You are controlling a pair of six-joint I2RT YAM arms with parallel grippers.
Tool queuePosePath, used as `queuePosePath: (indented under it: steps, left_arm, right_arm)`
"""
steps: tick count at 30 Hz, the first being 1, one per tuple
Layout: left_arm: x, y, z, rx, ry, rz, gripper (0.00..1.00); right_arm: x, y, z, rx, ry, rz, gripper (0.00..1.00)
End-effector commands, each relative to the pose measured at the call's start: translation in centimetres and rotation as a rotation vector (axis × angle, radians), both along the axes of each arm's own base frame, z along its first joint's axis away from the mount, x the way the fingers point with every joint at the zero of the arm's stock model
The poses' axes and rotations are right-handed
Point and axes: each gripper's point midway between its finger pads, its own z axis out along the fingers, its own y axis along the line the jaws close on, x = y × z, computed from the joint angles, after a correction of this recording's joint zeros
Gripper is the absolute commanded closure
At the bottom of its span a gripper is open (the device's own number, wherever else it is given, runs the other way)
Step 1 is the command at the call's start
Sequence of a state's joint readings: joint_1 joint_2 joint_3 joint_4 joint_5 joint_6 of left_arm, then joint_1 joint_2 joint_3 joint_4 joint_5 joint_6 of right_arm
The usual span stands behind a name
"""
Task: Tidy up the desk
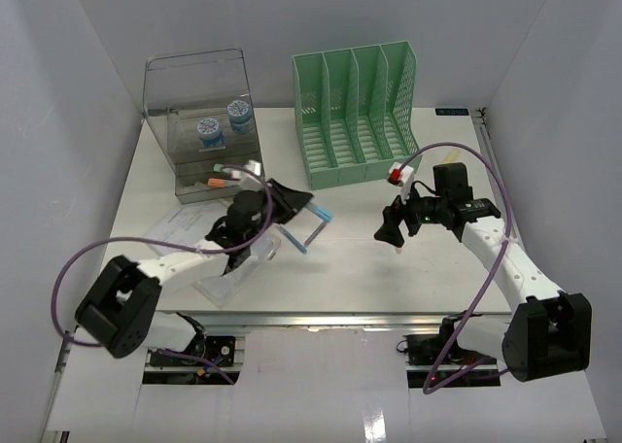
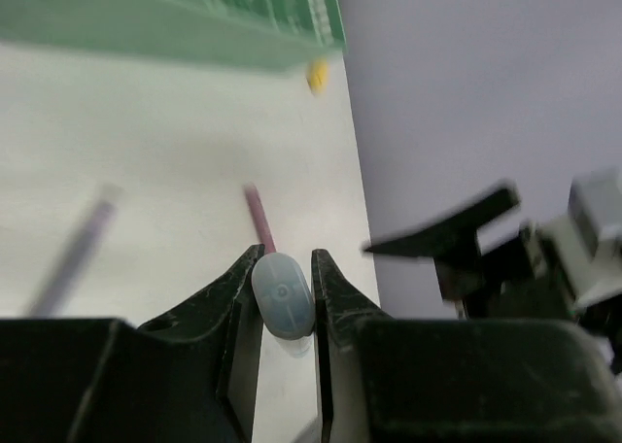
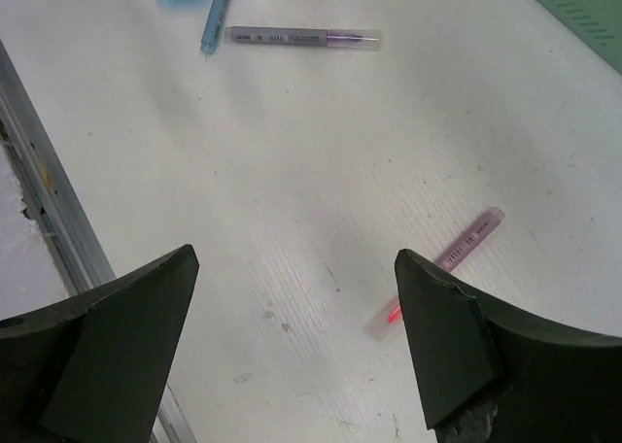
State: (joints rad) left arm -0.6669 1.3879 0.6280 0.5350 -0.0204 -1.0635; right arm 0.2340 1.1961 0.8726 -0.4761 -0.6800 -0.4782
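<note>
The white desk (image 1: 369, 278) carries scattered pens. My left gripper (image 1: 309, 206) hangs above its middle, shut on a light-blue pen (image 2: 283, 295) whose oval end shows between the fingers. My right gripper (image 1: 392, 235) stands open well above the desk (image 3: 292, 142), with nothing between its jaws. A pink pen (image 3: 457, 256) lies on the surface beside its right fingertip (image 3: 437, 307). Farther off lie a purple pen (image 3: 303, 37) and a blue pen (image 3: 216, 20). In the left wrist view the pink pen (image 2: 259, 220) lies past my left gripper (image 2: 287, 263).
A green slotted file rack (image 1: 358, 113) stands at the back centre and a clear drawer box (image 1: 206, 122) at the back left. Papers and a clear plastic sleeve (image 1: 233, 273) lie under the left arm. A metal rail (image 1: 340, 317) runs along the near edge.
</note>
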Motion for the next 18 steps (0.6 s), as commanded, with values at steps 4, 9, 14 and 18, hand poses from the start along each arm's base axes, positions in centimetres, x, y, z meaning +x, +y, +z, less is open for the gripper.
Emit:
queuePosePath:
  steps: [4,9,14,18]
  left_arm:
    - [3.2,18.1,1.1,-0.172,0.116,0.534,1.0]
    - [6.0,23.9,0.1,-0.306,0.246,0.706,1.0]
    - [9.3,27.2,-0.1,-0.339,0.275,0.811,1.0]
    - [10.9,28.1,0.5,-0.321,0.257,0.826,0.66]
  right_arm:
    - [-0.7,-0.5,-0.4,0.042,-0.017,0.013,0.11]
    - [-0.5,-0.8,-0.1,0.047,-0.021,0.002,0.11]
    - [0.1,-1.6,0.1,0.031,-0.034,-0.039,0.11]
    - [2.1,-3.3,0.9,0.001,-0.054,-0.147,0.11]
